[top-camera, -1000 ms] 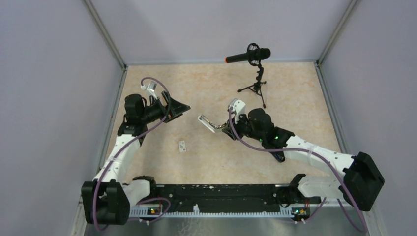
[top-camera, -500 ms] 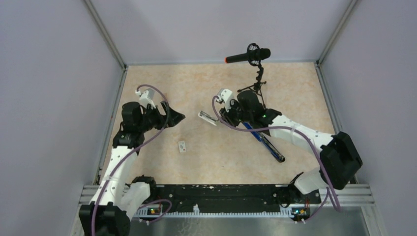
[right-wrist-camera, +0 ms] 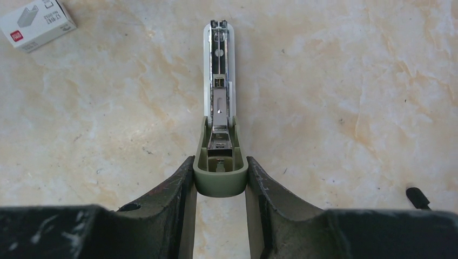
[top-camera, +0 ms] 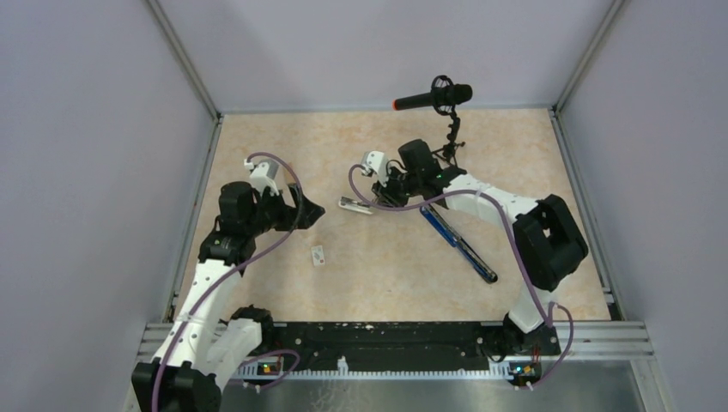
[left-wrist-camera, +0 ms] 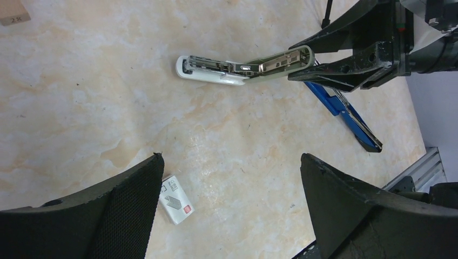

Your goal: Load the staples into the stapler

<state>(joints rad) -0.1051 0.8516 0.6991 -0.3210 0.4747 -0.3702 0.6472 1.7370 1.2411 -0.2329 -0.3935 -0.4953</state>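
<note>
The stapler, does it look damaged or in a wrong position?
The stapler is hinged fully open, rail exposed, its green top pinched by the right gripper. That suits loading; no damage or spill shows.

1. stapler (right-wrist-camera: 220,124): near half between right end effector (right-wrist-camera: 220,174) fingers, far half ahead above bench (right-wrist-camera: 351,81).
2. staples (right-wrist-camera: 36,24): ahead-left of it, well apart.
3. Same staples just beside one left end effector (left-wrist-camera: 230,157) finger.

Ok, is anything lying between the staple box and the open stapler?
No. The left wrist view shows only bare tabletop from the staple box up to the stapler; the blue bar lies off to one side.
</note>
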